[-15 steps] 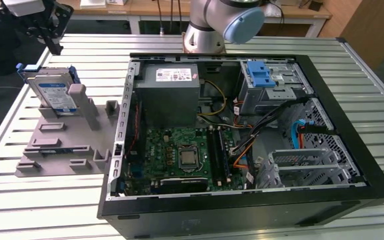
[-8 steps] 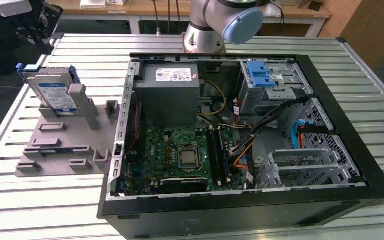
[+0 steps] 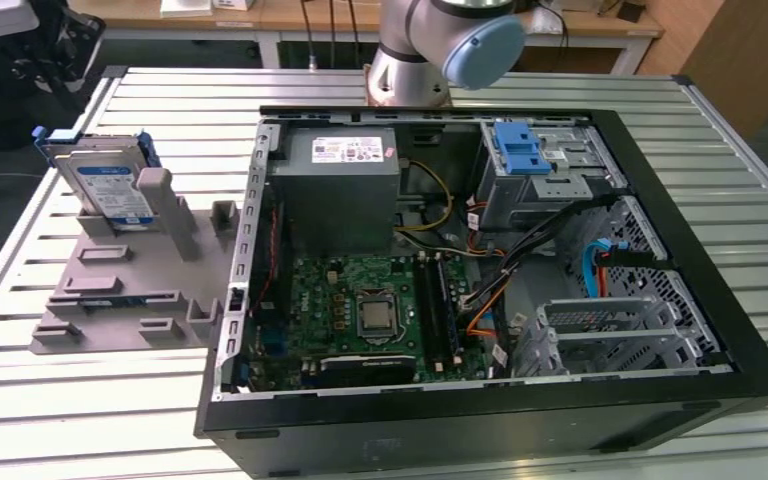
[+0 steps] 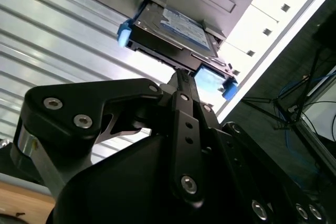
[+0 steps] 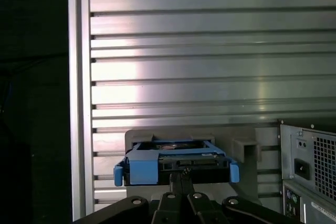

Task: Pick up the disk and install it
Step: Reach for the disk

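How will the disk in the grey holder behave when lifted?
The disk looks like metal in a blue bracket, so probably stiff and heavy for its size. Standing on edge in the grey holder, it may tip if nudged.

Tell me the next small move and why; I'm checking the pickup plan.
Probably open the pincer: its tips look closed together, aimed at the disk, which stands ungrasped in its grey holder.
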Tool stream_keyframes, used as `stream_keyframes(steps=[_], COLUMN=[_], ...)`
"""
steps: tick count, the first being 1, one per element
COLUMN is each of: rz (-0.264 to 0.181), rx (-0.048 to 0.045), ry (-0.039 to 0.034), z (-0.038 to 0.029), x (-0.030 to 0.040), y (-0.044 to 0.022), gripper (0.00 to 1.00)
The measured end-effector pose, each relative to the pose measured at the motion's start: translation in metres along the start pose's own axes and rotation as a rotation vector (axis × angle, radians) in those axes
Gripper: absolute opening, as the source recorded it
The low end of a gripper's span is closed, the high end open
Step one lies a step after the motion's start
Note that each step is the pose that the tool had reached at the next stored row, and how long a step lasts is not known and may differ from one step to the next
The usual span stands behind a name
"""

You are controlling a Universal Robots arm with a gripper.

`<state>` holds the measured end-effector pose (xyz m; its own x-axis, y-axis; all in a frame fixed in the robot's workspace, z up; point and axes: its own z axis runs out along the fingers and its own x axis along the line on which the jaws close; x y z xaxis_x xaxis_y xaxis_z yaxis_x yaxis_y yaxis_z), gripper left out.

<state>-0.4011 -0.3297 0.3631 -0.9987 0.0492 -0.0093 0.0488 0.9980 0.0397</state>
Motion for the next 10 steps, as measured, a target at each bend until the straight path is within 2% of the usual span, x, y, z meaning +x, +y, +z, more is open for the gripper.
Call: stream_keyframes(steps=[10], rz=[-0.003], rx=[0.0052], ry=[0.004], z=[0.0029], x=[0.0193], y=[-0.0011], gripper=[0.11])
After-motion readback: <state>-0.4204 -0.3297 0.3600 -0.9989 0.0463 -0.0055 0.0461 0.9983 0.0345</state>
